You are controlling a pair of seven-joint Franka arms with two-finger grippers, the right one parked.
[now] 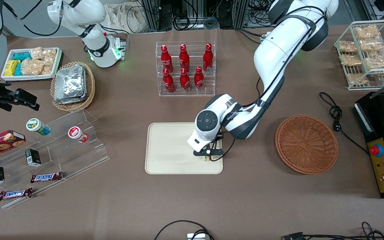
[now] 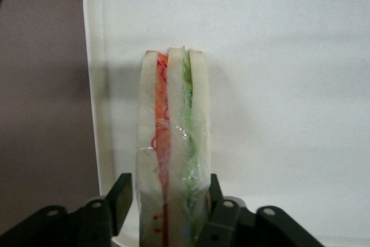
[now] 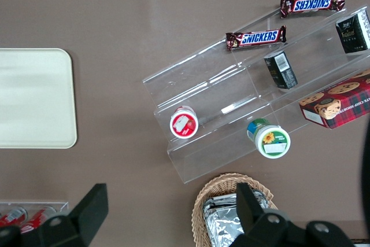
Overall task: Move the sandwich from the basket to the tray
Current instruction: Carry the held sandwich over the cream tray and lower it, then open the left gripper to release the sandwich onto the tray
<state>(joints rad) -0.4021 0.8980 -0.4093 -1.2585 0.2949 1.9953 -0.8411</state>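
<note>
While the sandwich sits low over the tray, release is what's left.
step: placing; gripper is opening now, letting go.
gripper [image 1: 208,154]: over tray corner nearest the basket, fingers [image 2: 119,196] letting go of sandwich [image 2: 173,154] at its bread faces.
tray [image 1: 168,146]: under sandwich; contact unclear.
basket [image 1: 306,144]: beside tray, toward working arm's end; no sandwich inside.
</note>
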